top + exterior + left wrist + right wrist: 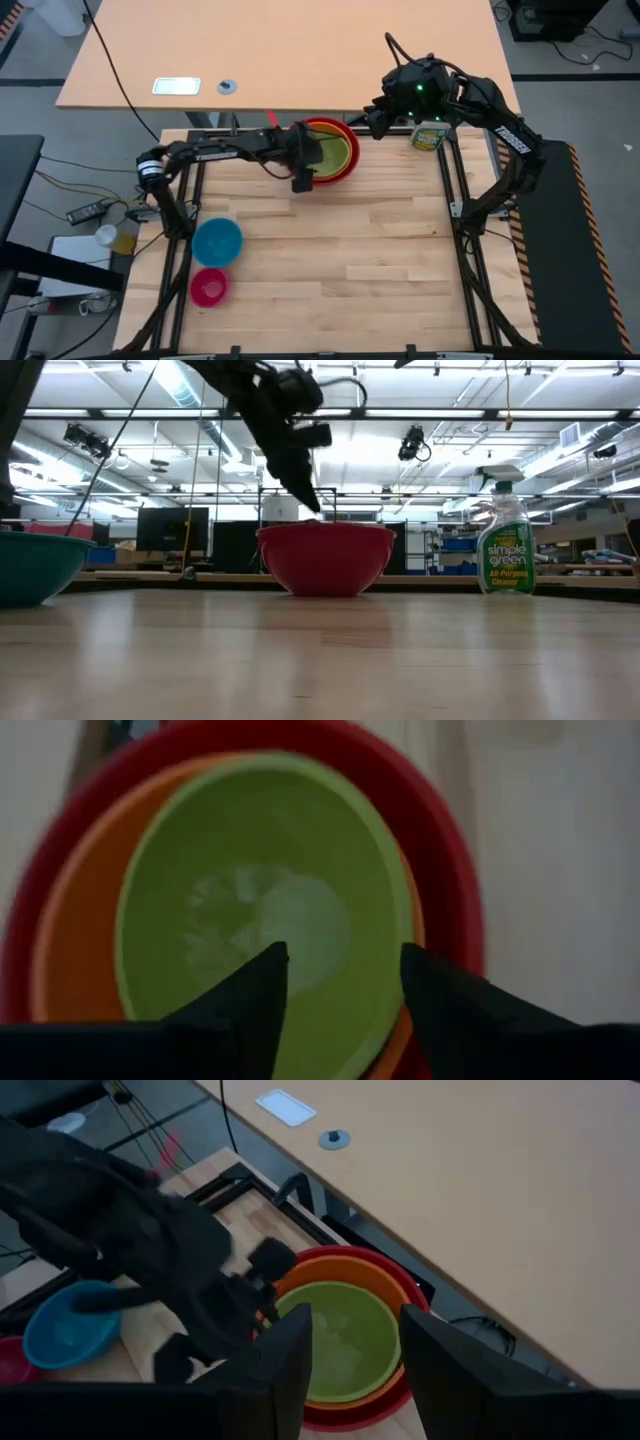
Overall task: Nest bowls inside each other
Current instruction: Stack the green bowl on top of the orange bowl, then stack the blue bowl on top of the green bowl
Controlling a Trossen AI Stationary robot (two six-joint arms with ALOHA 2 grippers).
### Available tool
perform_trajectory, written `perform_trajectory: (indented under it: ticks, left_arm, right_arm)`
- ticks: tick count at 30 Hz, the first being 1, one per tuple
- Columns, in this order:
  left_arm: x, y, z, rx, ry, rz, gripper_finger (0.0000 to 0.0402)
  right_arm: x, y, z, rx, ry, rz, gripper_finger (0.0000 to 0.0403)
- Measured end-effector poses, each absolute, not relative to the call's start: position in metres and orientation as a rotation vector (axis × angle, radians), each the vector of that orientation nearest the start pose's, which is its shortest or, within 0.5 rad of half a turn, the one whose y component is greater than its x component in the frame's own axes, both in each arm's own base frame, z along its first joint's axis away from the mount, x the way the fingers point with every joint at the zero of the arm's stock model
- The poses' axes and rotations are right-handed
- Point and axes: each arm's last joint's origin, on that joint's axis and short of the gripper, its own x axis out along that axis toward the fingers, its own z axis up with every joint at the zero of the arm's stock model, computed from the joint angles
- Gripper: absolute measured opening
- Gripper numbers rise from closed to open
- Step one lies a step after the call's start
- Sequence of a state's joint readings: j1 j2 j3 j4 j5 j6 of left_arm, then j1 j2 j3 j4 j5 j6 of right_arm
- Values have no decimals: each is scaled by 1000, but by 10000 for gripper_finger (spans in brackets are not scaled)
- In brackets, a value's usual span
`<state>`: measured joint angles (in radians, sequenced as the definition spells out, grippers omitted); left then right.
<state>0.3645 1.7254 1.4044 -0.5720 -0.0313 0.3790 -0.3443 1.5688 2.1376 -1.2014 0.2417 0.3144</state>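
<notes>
A red bowl (347,127) stands at the table's far middle, resting on its base (325,560). An orange bowl (80,920) sits in it, and a yellow-green bowl (260,850) sits in the orange one. My left gripper (345,960) hangs open just above the yellow-green bowl's near-left part (318,152), its fingers slanting down. My right gripper (355,1325) is open and raised beyond the stack's right side (375,115). A blue bowl (217,241) and a pink bowl (209,287) rest on the table's near left.
A green spray bottle (430,135) stands upright at the far right, right of the stack (505,540). The blue bowl (35,565) stands close to the low camera. A wide stretch of bare wood (380,260) lies in the middle and near right.
</notes>
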Motion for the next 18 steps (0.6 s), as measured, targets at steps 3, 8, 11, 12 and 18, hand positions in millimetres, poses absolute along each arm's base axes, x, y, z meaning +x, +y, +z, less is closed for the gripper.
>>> perform_trajectory:
  ticks: [3,8,11,12,18]
  left_arm:
    - [335,128,287,133,914,201,213]
    - [305,114,311,-117,918,174,208]
    - [287,100,316,-276,1006,130,201]
    - [281,92,318,-305,1044,99,198]
    - [254,41,312,-258,1352,-95,194]
  right_arm:
    - [252,-100,494,329,544,-671,159]
    - [251,-103,494,326,544,-680,159]
    - [251,-103,493,323,547,-675,159]
    - [251,-103,493,319,549,-673,159]
    - [259,-105,479,323,600,-656,159]
